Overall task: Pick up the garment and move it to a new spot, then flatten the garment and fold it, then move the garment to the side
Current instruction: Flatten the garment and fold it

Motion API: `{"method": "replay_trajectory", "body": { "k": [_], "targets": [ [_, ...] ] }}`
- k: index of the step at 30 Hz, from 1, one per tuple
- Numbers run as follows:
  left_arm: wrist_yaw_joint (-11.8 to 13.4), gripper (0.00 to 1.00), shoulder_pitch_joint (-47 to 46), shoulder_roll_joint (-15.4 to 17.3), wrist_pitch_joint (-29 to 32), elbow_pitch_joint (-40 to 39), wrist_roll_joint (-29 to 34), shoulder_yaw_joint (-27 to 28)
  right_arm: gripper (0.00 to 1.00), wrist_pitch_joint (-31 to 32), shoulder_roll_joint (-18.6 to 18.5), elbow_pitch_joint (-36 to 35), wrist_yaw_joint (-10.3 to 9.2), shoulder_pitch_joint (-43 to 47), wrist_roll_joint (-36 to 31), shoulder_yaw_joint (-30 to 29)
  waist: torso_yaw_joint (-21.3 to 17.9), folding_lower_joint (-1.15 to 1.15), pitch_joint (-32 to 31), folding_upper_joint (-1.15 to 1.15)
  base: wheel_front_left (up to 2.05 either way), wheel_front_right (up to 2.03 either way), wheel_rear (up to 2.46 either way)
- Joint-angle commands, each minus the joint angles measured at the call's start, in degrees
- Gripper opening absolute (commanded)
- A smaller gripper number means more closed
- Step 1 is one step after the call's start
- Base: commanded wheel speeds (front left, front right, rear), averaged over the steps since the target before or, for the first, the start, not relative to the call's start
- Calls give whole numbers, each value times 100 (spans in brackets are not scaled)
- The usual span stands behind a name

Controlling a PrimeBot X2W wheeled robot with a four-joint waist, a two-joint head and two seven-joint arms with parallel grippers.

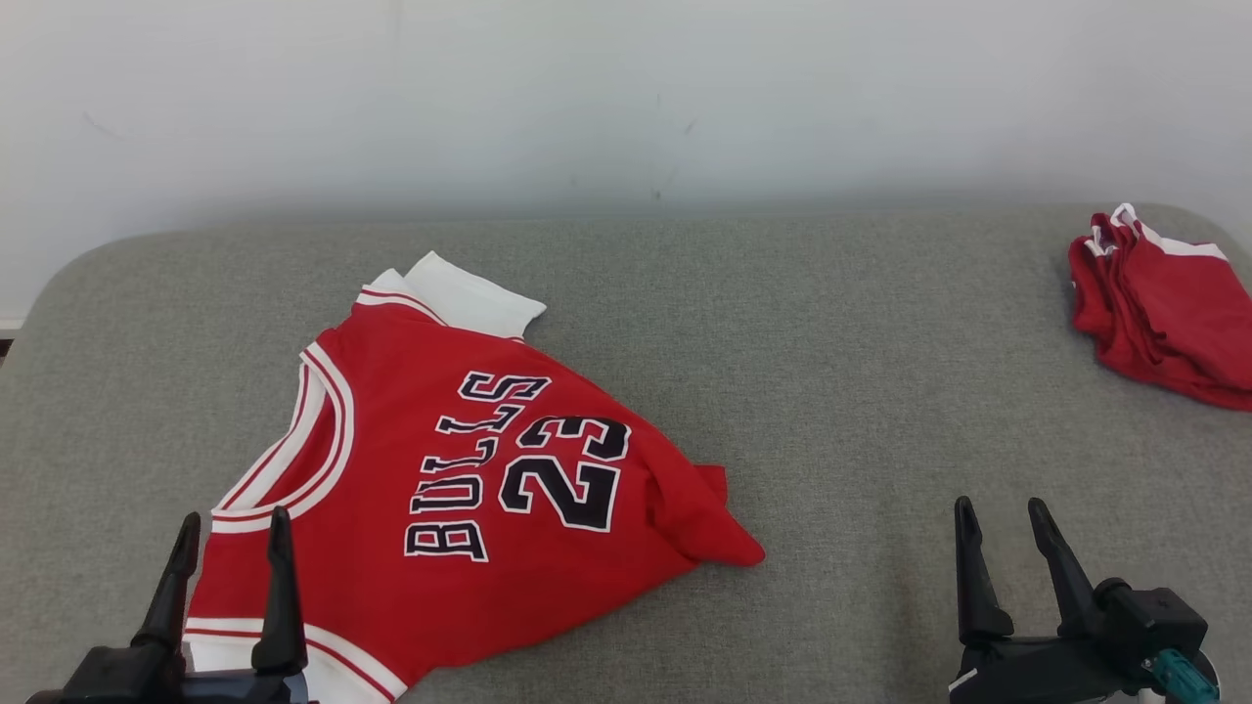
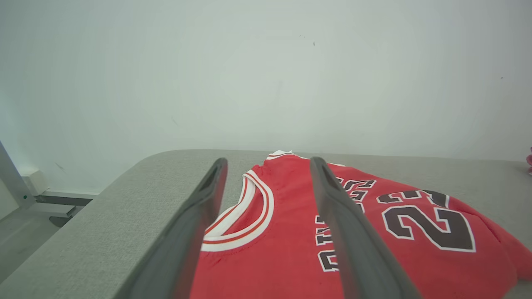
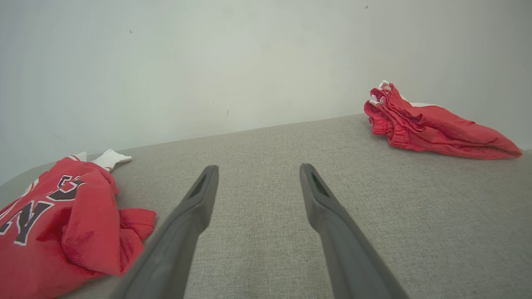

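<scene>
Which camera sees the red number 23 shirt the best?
The head view: nearly all of the jersey lies spread there, letters and number readable. The left wrist view cuts off its near part; the right wrist view catches a crumpled end at its lower left.

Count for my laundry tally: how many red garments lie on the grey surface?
2: a jersey by the left gripper, a bundle at the far right; others may be hidden.

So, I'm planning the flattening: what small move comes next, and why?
Probably bring the right jaws to the bunched corner of the red Bulls 23 jersey and pinch it. Both jaws stand open and empty, and that side lies crumpled on the grey padded table.
</scene>
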Motion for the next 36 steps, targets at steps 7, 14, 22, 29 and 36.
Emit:
{"method": "replay_trajectory", "body": {
  "k": [7, 14, 22, 29, 36],
  "targets": [
    [-445, 100, 23, -349, -20, -60, 445, 304, 100, -60, -7, 139, -16, -20, 70, 125, -86, 0, 107, 0, 0, 0, 0],
    [-707, 100, 73, -421, -21, 157, 736, 405, 100, -78, -49, 289, -16, -139, 42, 396, -55, 0, 80, 0, 0, 0, 0],
    [-811, 100, 11, -559, -21, 275, 861, 462, 100, 184, -235, 672, -16, -577, 120, 1002, 132, 0, 35, 0, 0, 0, 0],
    [-844, 100, -76, -705, -22, 279, 905, 439, 100, 320, -334, 1454, -16, -1283, 213, 1510, 424, 0, 114, 0, 0, 0, 0],
    [-871, 100, -175, -788, -22, 316, 947, 361, 100, 234, -355, 2261, -16, -1713, 421, 1972, 732, 0, 166, 0, 0, 0, 0]
  ]
}}
